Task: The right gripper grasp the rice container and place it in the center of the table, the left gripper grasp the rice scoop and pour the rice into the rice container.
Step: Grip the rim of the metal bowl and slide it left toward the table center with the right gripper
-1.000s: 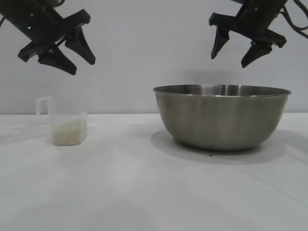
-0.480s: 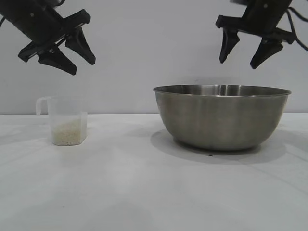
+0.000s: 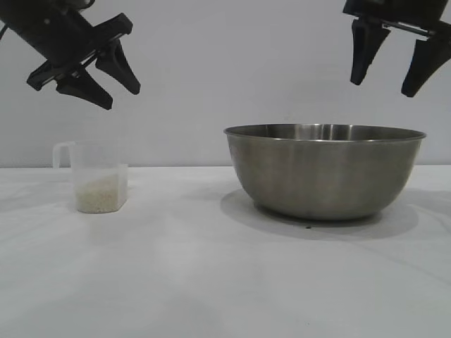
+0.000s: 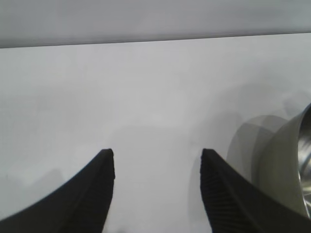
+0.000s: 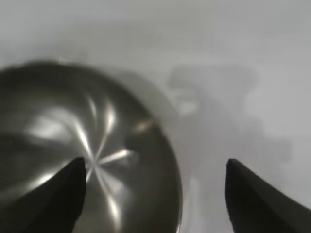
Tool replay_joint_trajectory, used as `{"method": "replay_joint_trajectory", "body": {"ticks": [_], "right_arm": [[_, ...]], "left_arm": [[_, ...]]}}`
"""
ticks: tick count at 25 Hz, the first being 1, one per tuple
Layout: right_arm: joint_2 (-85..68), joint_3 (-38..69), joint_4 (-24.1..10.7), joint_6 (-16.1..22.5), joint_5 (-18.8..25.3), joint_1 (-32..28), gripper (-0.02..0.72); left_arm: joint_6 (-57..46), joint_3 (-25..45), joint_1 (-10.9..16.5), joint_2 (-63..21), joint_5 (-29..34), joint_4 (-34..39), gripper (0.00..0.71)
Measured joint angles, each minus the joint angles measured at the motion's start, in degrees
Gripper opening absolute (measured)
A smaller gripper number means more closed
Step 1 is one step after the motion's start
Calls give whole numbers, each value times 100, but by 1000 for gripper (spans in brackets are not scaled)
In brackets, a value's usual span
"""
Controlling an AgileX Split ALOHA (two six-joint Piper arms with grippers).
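The table (image 3: 211,282) spreads white and flat beneath both my arms; on it, toward my right side, the rice container (image 3: 325,170) sits upright, its rolled rim level and its brushed steel wall resting on the tabletop; in the left wrist view only a slice of its wall (image 4: 286,170) shows at the edge, while the right wrist view looks straight down into its shiny bowl (image 5: 87,155).

My right end effector (image 3: 394,79) hangs high above the container's right rim, well clear of the steel; its two pointed fingers aim almost straight down and stand spread apart, nothing between them; in the right wrist view one fingertip (image 5: 73,177) lies over the bowl's inside and the other over the bare table beyond the rim, so the rim falls in the gap.

My left end effector (image 3: 118,97) hovers up at the left, tilted so its tapered fingers slant down and toward the right; they too stand spread with nothing held; it is above the rice scoop and apart from it.

The rice scoop (image 3: 95,177) stands upright on the table at the left, well apart from the container, its loop handle pointing outward at the rim; the rice (image 3: 99,194) fills its lower part, off-white through the clear plastic.
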Motion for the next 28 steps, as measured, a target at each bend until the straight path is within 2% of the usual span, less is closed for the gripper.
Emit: {"method": "replay_joint_trajectory", "body": {"ticks": [7,16,20,23,28], "right_arm": [[233,-13,-130,10,444,0,505],[922,-13,-20,10,408,0,505],[1170,-13,251,10,280,0,505],[1252,-17,412,10,233,0,370],[1326,-17,443,-11,219,0,106]], "left_arm": [[0,0,0,0,0,0,386],[0,0,0,0,4,0,386],[-4,0,0,0,4,0,386],[-4,0,0,0,4,0,386],[-4,0,0,0,4,0,386]]}}
